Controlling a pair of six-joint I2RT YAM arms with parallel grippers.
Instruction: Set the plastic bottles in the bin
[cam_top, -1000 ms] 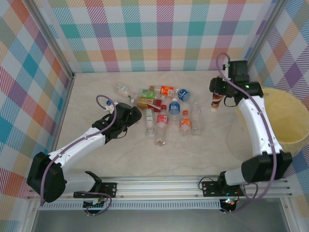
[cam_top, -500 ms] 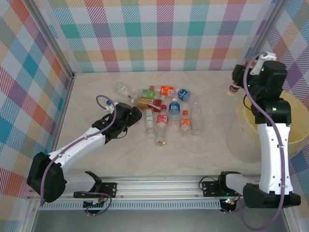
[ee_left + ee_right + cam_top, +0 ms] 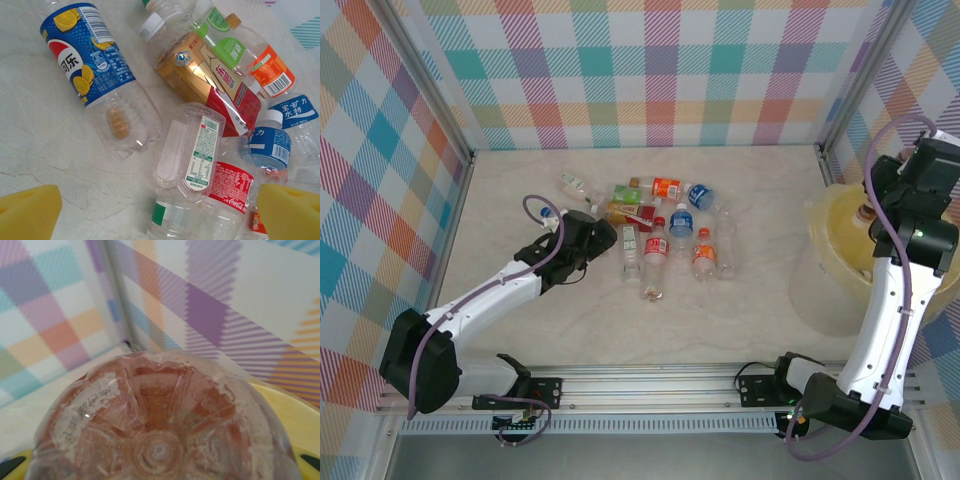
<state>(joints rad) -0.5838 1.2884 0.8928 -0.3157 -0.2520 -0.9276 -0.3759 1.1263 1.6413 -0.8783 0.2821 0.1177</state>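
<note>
One bottle (image 3: 160, 430), clear with a reddish-brown tint, sat clenched in the right fingers (image 3: 15, 457), its ribbed base turned straight at the wrist camera. From above we saw its capped end (image 3: 865, 212) poking out beside the wrist, over the mouth of the bin (image 3: 835, 225). We judged that it was held there on purpose: high above the rim, where a release would drop it into the bag lining rather than onto the worktop (image 3: 740, 320). The bin stood at the right edge, close under the checked wall (image 3: 220, 305), which explains why that arm was drawn up so tall and upright. About ten more bottles (image 3: 665, 230) lay on their sides in a loose heap at the middle of the worktop, well apart from the bin. Over that heap the left fingers (image 3: 27, 210) hung spread wide and grasping nothing. A squashed clear bottle with a green label (image 3: 192, 150) lay between them and a blue-labelled bottle (image 3: 95, 75) just beyond. This looked to us like a pose lined up for the next pick.
</note>
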